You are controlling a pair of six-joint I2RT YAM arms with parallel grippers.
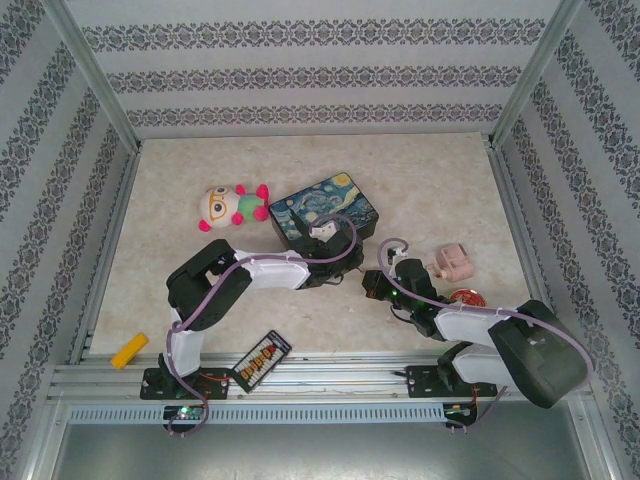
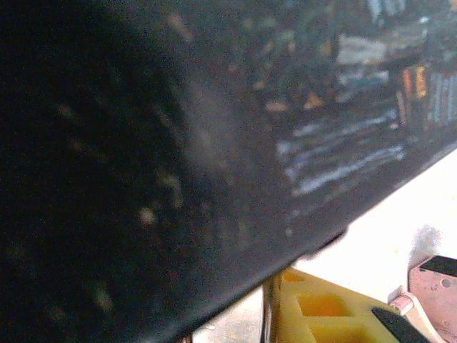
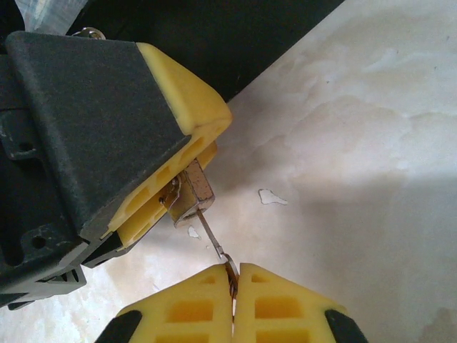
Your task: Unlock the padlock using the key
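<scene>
Padlock: small brass body (image 3: pixel 191 194), off the desk, pinched between the yellow pads of the left claw (image 3: pixel 182 179). Only its lower end pokes out from the pads; I can't make out the shackle.

Key: thin silvery sliver (image 3: pixel 213 239). Its tip meets the exposed end of the padlock. I cannot tell how deep it sits in the keyway.

Right claw: clenched on the bow of the key (image 3: pixel 232 282), yellow tips pressed together with the metal between them.

Left claw: clamped on the padlock, acting as the vise.

Bearing: in the right wrist view the padlock lies up and to the left of the right claw, just beyond its tips, joined to it by the key.

Long axis: the key shaft runs on a slant from the right claw's tips to the padlock, roughly in line with the padlock body.

Nearer arm: both are on the job, the claws near nose to nose.

Judgement: the next move is likely a twist about that shaft line. Any sideways drift may bend or pull out the key.

Desk: pale marbled top (image 3: pixel 343 143) below the pair, bare under them.

Tin box: dark painted lid (image 1: pixel 325 210) just behind the left claw.
</scene>
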